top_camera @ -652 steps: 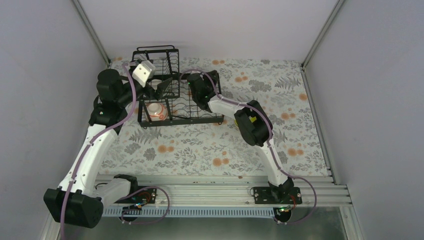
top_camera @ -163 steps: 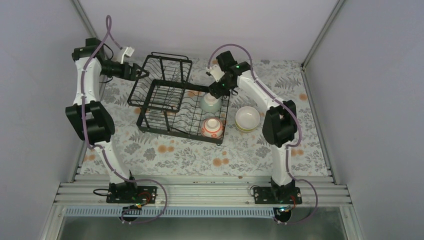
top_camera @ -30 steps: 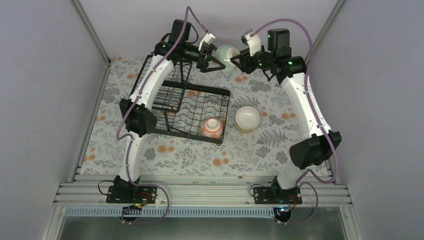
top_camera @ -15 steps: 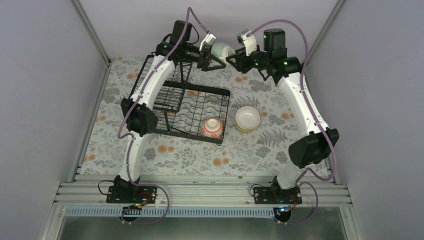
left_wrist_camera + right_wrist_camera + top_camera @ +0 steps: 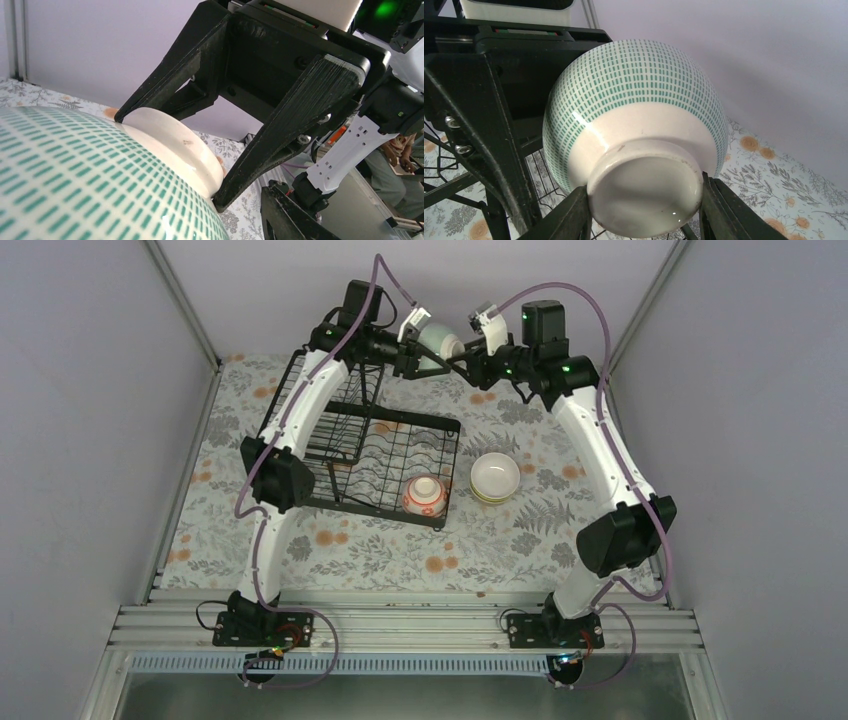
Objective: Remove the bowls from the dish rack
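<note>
A bowl with green dashes [image 5: 440,338] [image 5: 634,100] [image 5: 75,175] hangs in the air over the table's far edge, between both arms. My right gripper [image 5: 462,352] [image 5: 644,200] is shut on its white foot, one finger on each side. My left gripper [image 5: 424,350] reaches in from the other side at the bowl's rim end. Its one visible finger [image 5: 285,215] stands a little off the bowl's wall; the other finger is hidden. The red-patterned bowl [image 5: 425,496] sits in the near right corner of the black dish rack [image 5: 330,440]. The white bowl [image 5: 495,477] stands on the table right of the rack.
The rack lies at the left-centre of the flowered table cover [image 5: 560,520], its taller basket end toward the far left corner. Grey walls close in at the back and at both sides. The metal rail [image 5: 400,625] with the arm bases runs along the near edge.
The right arm has lifted the green bowl out of the rack. The left gripper's jaws have narrowed around the bowl's rim end.
</note>
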`<action>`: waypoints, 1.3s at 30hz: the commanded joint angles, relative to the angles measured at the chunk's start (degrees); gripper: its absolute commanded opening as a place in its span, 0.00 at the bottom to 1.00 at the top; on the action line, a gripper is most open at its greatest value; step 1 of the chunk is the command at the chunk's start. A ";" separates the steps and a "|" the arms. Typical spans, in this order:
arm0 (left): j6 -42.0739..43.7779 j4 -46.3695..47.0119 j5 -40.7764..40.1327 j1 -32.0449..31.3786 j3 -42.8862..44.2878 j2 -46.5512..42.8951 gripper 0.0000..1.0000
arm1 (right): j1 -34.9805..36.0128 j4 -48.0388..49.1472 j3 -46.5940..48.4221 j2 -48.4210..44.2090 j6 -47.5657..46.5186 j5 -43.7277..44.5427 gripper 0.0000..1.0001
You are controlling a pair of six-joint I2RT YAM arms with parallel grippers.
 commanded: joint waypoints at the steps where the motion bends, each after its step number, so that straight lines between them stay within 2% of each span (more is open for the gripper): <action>1: 2.46 0.16 3.55 -1.08 2.03 -5.11 0.44 | 0.89 2.21 -0.72 0.97 -0.91 1.28 0.33; 9: 3.25 -0.59 4.01 -1.06 1.81 -5.86 0.24 | 0.98 2.79 -1.78 0.91 -2.17 4.42 0.36; 15: 3.47 -0.70 4.92 -1.14 1.73 -6.39 0.22 | 1.01 2.80 -2.69 0.40 -2.60 5.99 0.38; 19: 3.99 -1.09 5.15 -1.19 1.73 -6.65 0.12 | 1.03 2.76 -2.82 0.37 -2.30 5.71 0.42; 23: 4.21 -1.50 5.37 -1.19 1.59 -6.97 0.11 | 0.98 3.14 -2.73 0.49 -1.96 6.22 0.45; 27: 4.64 -1.76 5.74 -1.19 1.60 -7.43 0.10 | 0.98 3.18 -2.58 0.71 -2.05 6.67 0.53; 32: 4.92 -2.20 6.37 -1.18 1.87 -7.79 0.11 | 0.99 2.85 -2.29 0.67 -3.17 8.47 0.64; 35: 5.18 -2.18 8.23 -1.19 2.07 -7.69 0.31 | 0.98 2.14 -2.24 0.55 -3.94 8.24 0.64; 39: 5.18 -1.95 9.61 -1.16 1.95 -7.63 0.38 | 0.98 1.98 -2.44 0.56 -4.03 7.62 0.59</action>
